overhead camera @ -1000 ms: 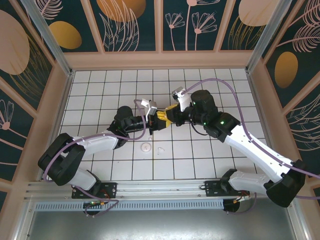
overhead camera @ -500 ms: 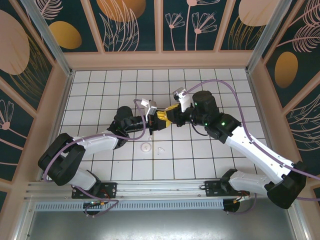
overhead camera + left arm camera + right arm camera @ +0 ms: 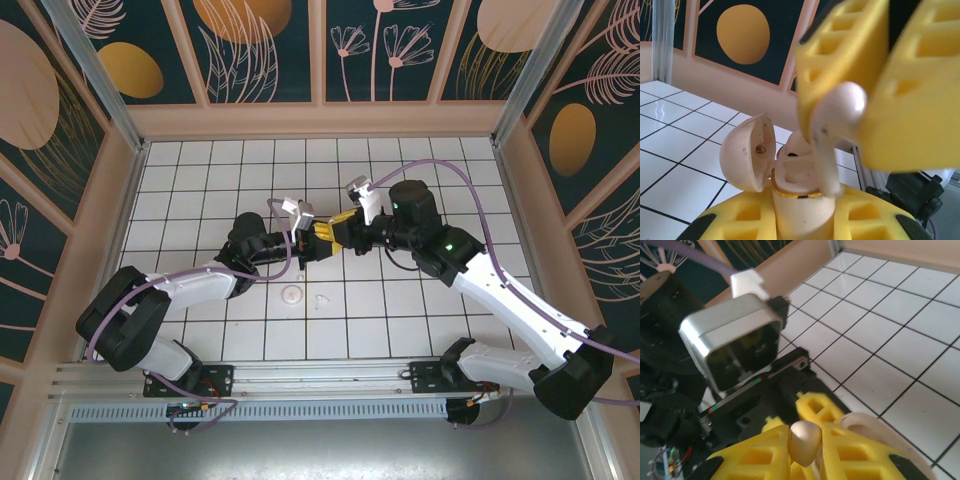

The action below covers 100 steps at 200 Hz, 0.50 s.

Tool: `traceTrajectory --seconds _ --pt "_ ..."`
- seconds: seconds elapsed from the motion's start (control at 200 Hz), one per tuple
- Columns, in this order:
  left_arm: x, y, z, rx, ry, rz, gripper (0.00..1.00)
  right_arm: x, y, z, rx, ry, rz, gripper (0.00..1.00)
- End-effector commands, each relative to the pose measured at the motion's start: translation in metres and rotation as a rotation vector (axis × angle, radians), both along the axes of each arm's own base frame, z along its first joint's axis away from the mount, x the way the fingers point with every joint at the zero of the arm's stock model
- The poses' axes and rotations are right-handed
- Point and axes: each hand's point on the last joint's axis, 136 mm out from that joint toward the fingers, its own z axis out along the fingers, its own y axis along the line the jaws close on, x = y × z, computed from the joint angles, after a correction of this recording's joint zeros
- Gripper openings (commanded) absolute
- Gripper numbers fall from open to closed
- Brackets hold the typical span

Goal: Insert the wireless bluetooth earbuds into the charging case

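Seating the earbud (image 3: 840, 106) in its socket looks to be the step in hand. In the left wrist view its rounded head sits just right of centre, pinched by the right pincer (image 3: 852, 95). Its stem hangs down to the mouth of the charging case (image 3: 801, 207) at bottom centre. You cannot tell whether the tip is already in the socket or only touching the rim. The case stands upright, clamped around its lower body by the left pincer (image 3: 802, 225), with its lid (image 3: 746, 152) swung open to the left.

Line the stem up with the socket before you press, then push straight along the stem's length. A tilted push could jam it or twist the case in its grip. Let go only once the head sits flush.

In the top view the two pincers meet above the bench (image 3: 420, 330) near the middle of the frame. Below them a white disc (image 3: 292, 293) lies on the tiles. A tiny pale piece (image 3: 320, 299) lies just beside it, possibly the other earbud.
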Motion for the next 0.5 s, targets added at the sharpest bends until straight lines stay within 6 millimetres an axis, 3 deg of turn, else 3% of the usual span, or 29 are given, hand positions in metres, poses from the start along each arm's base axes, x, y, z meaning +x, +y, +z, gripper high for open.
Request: traceTrajectory --seconds 0.0,0.215,0.495 --pt "0.003 0.004 0.047 -0.093 -0.137 0.031 0.12 -0.02 0.001 -0.022 -0.028 0.096 0.079 0.19" --pt "0.003 0.004 0.047 -0.087 -0.155 0.036 0.12 -0.01 -0.009 -0.021 -0.035 0.077 0.011 0.18" --pt "0.004 0.015 0.029 -0.005 -0.291 0.125 0.11 -0.005 -0.018 0.042 0.099 -0.08 -0.013 0.2"
